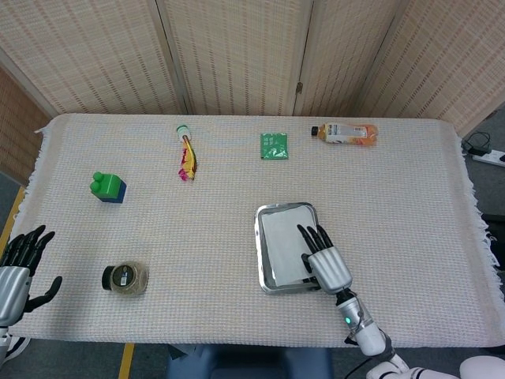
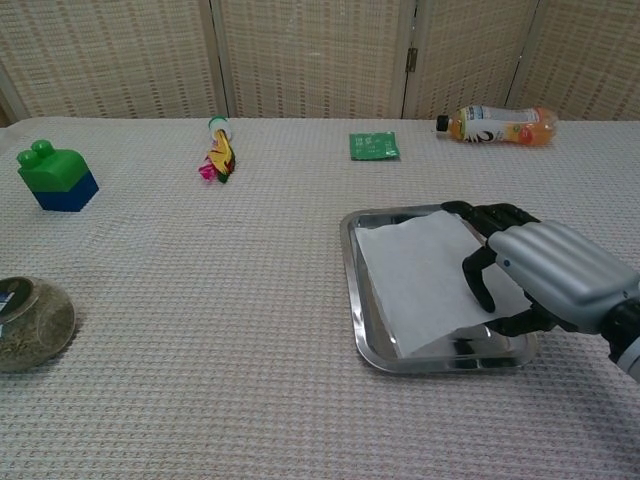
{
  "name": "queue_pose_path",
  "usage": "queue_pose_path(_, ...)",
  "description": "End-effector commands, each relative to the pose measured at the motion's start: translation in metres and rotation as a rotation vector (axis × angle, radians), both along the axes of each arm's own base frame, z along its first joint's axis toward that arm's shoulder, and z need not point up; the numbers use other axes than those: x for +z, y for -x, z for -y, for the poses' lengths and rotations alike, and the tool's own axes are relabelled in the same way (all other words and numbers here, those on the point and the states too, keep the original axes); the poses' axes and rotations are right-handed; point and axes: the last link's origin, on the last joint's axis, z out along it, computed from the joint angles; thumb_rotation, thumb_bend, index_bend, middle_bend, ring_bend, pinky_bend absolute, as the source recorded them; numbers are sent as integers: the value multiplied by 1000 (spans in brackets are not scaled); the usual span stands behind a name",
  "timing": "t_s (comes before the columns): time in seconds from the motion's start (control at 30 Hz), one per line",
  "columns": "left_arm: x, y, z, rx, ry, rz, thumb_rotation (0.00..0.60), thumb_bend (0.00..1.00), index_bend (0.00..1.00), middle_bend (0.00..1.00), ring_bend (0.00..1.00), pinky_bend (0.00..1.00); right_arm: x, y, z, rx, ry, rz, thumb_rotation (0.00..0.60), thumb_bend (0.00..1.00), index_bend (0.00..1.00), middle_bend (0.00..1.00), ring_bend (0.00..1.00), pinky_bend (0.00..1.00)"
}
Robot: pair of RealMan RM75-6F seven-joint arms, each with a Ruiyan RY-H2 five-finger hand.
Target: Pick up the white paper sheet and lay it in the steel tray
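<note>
Setting: a table covered by a pale woven cloth [image 1: 197, 237], backed by folding beige woven-reed screens [image 1: 237, 55]; grey floor [image 1: 489, 130] is seen at right.

Bright even indoor light, soft faint shadows, mild glare on steel tray [image 2: 366, 335], sharp focus throughout

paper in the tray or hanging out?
In. The white paper sheet lies inside the steel tray rim, right hand resting on its right edge.

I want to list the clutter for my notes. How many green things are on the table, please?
2. A green packet lies at the far edge, left of the bottle. A green block sits on a blue one near the left side. None seems hidden.
</note>
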Motion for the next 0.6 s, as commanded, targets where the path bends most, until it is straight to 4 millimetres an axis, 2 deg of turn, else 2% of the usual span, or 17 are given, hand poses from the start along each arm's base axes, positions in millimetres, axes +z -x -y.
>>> queue_pose_path(0.03, 0, 0, 0, -3, -1, 0, 600, 444, 0, 0, 0, 0, 4, -3, 3, -5, -8, -16, 600, 468, 0, 0, 0, 0)
queue_pose_path(0.33, 0, 0, 0, -9, -2, -1, 600, 443, 0, 0, 0, 0, 15, -15, 12, -43, -84, -40, 600, 401, 0, 0, 0, 0)
queue_pose_path(0.6, 0, 0, 0, -12, 0, 2, 600, 443, 0, 0, 0, 0, 15, -26, 17, -42, -97, -45, 600, 368, 0, 0, 0, 0)
